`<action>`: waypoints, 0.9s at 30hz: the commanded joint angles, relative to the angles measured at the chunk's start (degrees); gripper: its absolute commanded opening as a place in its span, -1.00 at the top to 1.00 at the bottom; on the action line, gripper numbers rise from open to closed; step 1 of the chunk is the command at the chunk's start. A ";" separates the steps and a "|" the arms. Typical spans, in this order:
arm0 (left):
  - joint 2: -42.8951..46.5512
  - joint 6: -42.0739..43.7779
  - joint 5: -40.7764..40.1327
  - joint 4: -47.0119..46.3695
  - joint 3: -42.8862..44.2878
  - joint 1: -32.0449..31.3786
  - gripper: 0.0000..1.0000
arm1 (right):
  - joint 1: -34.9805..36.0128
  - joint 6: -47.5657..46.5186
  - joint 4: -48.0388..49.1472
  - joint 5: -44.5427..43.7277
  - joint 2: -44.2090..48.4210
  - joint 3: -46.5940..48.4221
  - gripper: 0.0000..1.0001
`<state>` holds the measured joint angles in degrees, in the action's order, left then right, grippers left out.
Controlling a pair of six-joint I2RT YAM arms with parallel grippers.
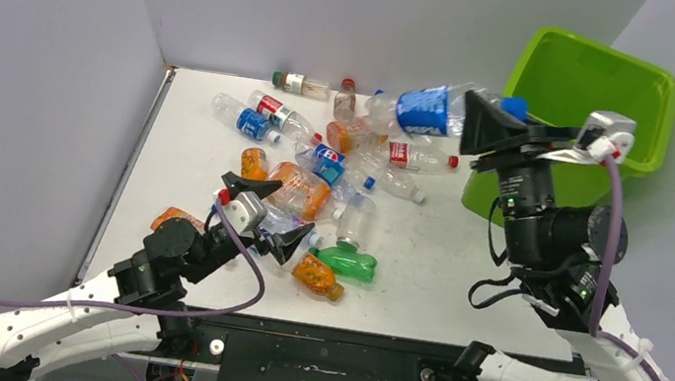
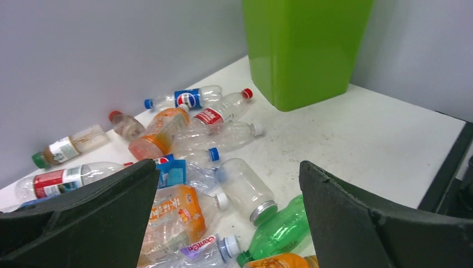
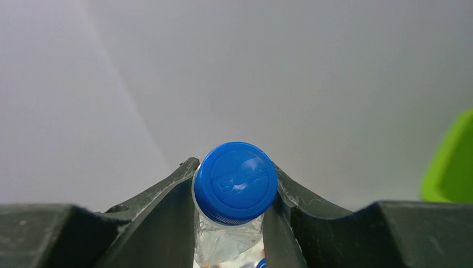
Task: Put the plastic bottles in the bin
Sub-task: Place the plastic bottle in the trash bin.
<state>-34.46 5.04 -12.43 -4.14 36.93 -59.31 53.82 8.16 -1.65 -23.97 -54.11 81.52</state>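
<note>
My right gripper (image 1: 484, 123) is raised beside the lime-green bin (image 1: 617, 90) and is shut on the neck of a clear bottle with a blue label (image 1: 423, 110). In the right wrist view its blue cap (image 3: 235, 181) sits between the fingers of the gripper (image 3: 234, 192). My left gripper (image 1: 272, 216) is open and empty, high above the near end of the bottle pile. In the left wrist view the gripper (image 2: 226, 170) has a clear silver-capped bottle (image 2: 245, 187), a green bottle (image 2: 281, 229) and a crushed orange-labelled bottle (image 2: 173, 215) lying between its fingers. The bin (image 2: 304, 50) stands beyond.
Several more bottles (image 1: 264, 120) lie scattered over the white table (image 1: 431, 274) toward the back wall, one with a green cap (image 1: 294, 82) against it. Grey walls close the left, back and right sides. A black rail (image 1: 343, 336) runs along the near edge.
</note>
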 commanded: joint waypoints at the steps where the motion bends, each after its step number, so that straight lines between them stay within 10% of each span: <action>1: 1.82 2.92 -5.64 -6.97 -0.94 -0.37 -0.93 | -0.15 -16.43 17.33 -22.51 -2.00 0.22 0.89; 8: 2.34 5.07 -7.88 -7.31 -1.50 -0.57 -0.92 | -6.50 -48.76 54.61 -40.70 -16.67 4.68 0.89; 27: 3.51 8.41 -13.44 -8.44 -2.57 -2.57 -0.92 | -37.96 -13.34 29.03 -37.77 -24.34 12.09 0.89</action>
<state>-30.50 12.75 -25.30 -9.89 33.56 -61.54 19.70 -11.31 34.76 -63.51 -78.00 91.26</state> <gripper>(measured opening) 0.961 0.380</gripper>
